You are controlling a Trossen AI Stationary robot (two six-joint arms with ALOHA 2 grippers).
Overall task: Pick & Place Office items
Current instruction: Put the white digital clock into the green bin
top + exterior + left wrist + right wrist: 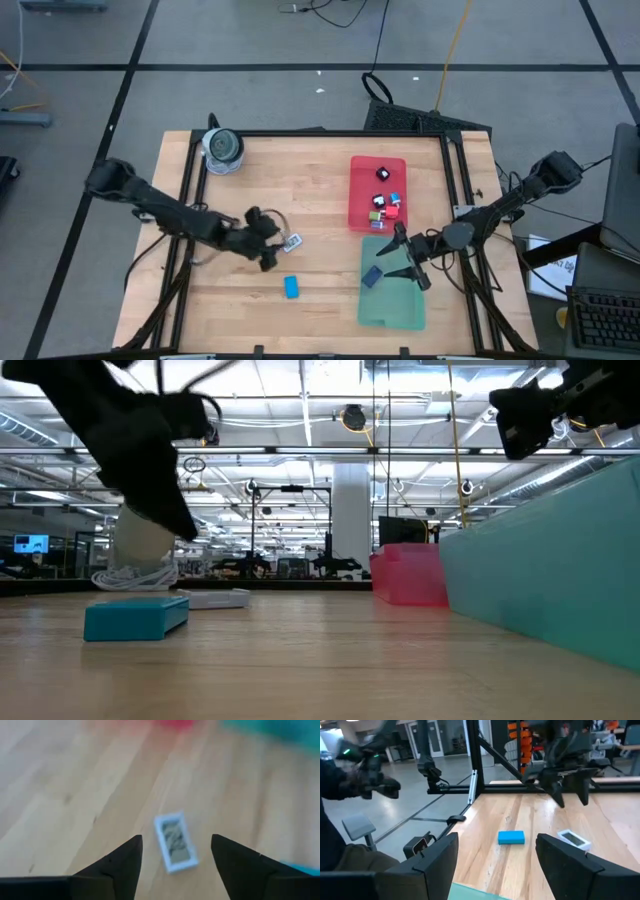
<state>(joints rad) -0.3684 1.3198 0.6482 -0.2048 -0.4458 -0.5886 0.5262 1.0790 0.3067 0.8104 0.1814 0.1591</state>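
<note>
Tag (175, 842), white and labelled, lay flat on the wooden table (310, 190) between the left gripper's (268, 240) parted, empty fingers (120, 865). Near it sat a blue bar (291, 287). Farther off, the right gripper (403, 257) hung open over the green tray (395, 305).

The table (320, 190) under me was pale wood, smooth, with fine grain and a soft sheen. Its frame (300, 132) looked like matt black metal. At three o'clock the red tray (364, 200) and the green tray (398, 310) seemed translucent plastic. My left claw's fingers (122, 862) were matt black plastic. The white tag (175, 841) looked glossy, the blue bar (291, 287) plain matt plastic.
</note>
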